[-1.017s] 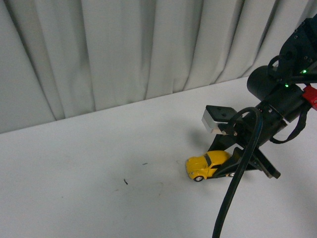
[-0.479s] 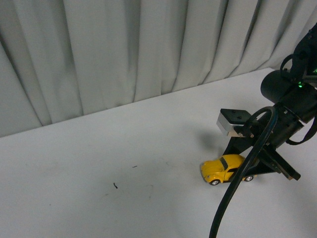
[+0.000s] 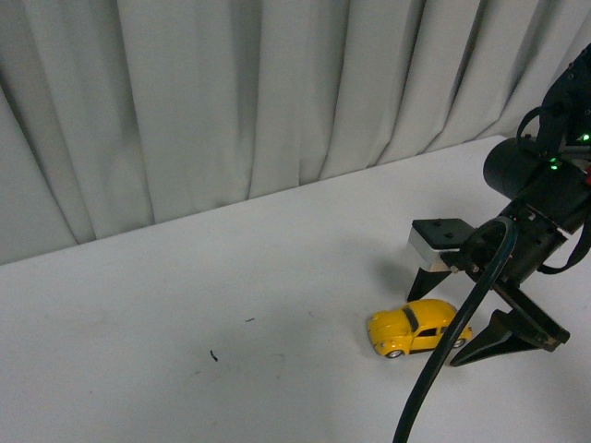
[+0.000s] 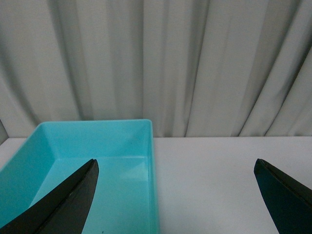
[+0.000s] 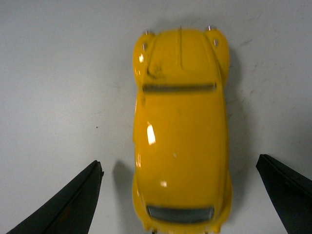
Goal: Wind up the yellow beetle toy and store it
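On the white table (image 3: 185, 305), toward my right, the yellow beetle toy (image 3: 420, 327) stands on its wheels between the wide-spread fingers of my right gripper (image 3: 432, 330). The right wrist view looks down on the toy's roof, with one dark finger clear of it on either side. Only the left wrist view shows my left gripper (image 4: 175, 162), jaws wide and holding nothing, above a turquoise bin (image 4: 97, 146) near the curtain (image 4: 204, 63); the front view shows neither gripper nor bin.
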`<move>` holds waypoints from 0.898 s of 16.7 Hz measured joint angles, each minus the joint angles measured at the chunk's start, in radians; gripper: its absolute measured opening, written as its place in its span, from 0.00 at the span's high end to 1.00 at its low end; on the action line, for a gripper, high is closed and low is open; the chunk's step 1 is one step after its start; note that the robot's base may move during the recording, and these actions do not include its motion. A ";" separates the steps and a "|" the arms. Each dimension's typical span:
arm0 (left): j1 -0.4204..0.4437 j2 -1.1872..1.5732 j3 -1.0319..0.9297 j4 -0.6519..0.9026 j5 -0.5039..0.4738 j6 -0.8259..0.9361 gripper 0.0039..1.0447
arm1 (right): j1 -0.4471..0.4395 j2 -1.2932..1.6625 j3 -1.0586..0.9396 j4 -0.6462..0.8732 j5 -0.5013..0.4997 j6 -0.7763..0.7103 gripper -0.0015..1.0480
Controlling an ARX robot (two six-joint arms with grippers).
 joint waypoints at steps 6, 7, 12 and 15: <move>0.000 0.000 0.000 0.000 0.000 0.000 0.06 | 0.000 0.000 0.001 0.011 0.003 -0.005 0.07; 0.000 0.000 0.000 0.000 0.000 0.000 0.06 | 0.000 0.000 0.001 0.015 0.003 -0.006 0.07; 0.000 0.000 0.000 0.000 0.000 0.000 0.06 | 0.005 0.000 0.001 0.021 0.006 -0.007 0.07; 0.000 0.000 0.000 0.000 0.000 0.000 0.06 | 0.006 0.002 0.021 0.018 0.031 -0.008 0.07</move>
